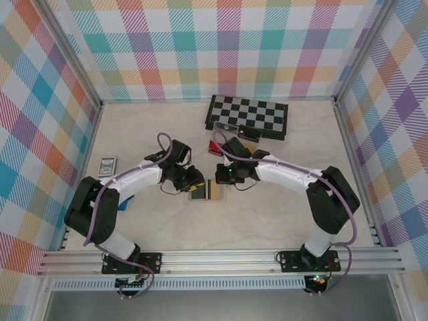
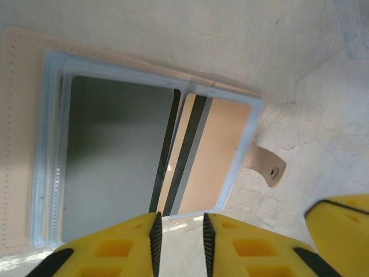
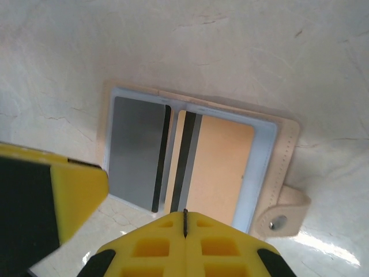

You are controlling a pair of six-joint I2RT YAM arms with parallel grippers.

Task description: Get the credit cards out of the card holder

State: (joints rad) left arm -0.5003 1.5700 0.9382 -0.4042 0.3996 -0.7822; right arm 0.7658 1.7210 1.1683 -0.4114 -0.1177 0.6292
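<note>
The card holder (image 2: 253, 115) lies open flat on the table, two light blue panels with tan edging and a small tab (image 2: 266, 165). A dark grey credit card (image 2: 115, 167) sits in one panel. An orange-tan card with a dark stripe (image 2: 216, 156) sits in the other. My left gripper (image 2: 180, 242) hovers at the holder's near edge, open by a narrow gap with bare table between its pads. My right gripper (image 3: 185, 218) is shut, its tip at the holder's edge (image 3: 262, 167) by the striped card (image 3: 222, 161). From above, the holder (image 1: 207, 192) lies between both grippers.
A chessboard (image 1: 247, 115) lies at the back, with a clear tray (image 1: 244, 134) and a red item (image 1: 215, 147) in front of it. A blue-patterned card box (image 1: 107, 166) sits at the left. Checkered walls enclose three sides of the table.
</note>
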